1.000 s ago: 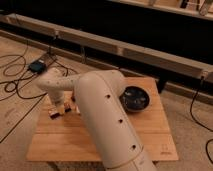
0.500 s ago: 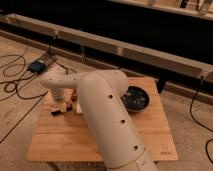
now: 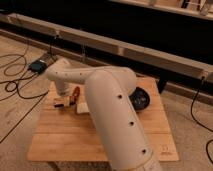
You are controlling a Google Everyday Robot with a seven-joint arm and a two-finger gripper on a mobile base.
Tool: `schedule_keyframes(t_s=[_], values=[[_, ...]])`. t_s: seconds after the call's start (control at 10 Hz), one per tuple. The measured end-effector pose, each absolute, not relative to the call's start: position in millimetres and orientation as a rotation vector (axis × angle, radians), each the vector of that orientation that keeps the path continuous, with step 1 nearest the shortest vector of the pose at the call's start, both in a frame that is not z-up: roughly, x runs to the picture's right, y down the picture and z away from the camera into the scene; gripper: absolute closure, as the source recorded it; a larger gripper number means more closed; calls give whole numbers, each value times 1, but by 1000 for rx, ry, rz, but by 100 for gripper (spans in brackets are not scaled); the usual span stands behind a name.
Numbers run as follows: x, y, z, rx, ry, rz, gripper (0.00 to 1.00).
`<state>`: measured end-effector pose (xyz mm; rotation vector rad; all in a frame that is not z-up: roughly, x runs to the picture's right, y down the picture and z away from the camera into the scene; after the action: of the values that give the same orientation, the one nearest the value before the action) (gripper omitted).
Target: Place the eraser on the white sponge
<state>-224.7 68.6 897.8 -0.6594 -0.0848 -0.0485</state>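
Gripper (image 3: 69, 98) of the single white robot arm (image 3: 117, 125) hung low over the far-left part of the table; it was closed, but whether it was clamped on anything could not be told. Nearest the camera, the thick white arm segment with small dark holes rose from the bottom right edge, bent at a rounded elbow above the table's middle, and reached left to a second joint, from which the wrist dropped to the gripper. Beneath it stood the rectangular light-wood slatted table (image 3: 65, 142), whose near half showed bare boards.

At the gripper, a narrow dark bar with a reddish-brown edge, taken to be the eraser (image 3: 75, 93), stood tilted; contact with the table could not be judged. Just right of it lay a small cream-pale block (image 3: 61, 104) of unclear kind, apart from the eraser. The block was partly hidden by the arm.

Farther right, a round black bowl (image 3: 141, 100) sat near the table's right edge. On the floor to the left, black cables (image 3: 17, 82) curled around a small blue-black box (image 3: 37, 66). A long pale ledge (image 3: 150, 54) ran along the dark far wall.
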Motion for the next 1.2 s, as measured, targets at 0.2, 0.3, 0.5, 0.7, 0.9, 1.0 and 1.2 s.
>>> schedule_keyframes(t_s=[0.2,0.3,0.5,0.7,0.9,1.0,1.2], values=[[-192,46,893,-621,-59,17,100],[-180,41,890,-613,-50,43,100],[-158,35,884,-599,-37,81,100],[-154,36,876,-594,-38,86,100],[-149,40,866,-594,-41,92,100],[-147,41,863,-592,-41,95,100],[-142,44,855,-589,-42,99,100]])
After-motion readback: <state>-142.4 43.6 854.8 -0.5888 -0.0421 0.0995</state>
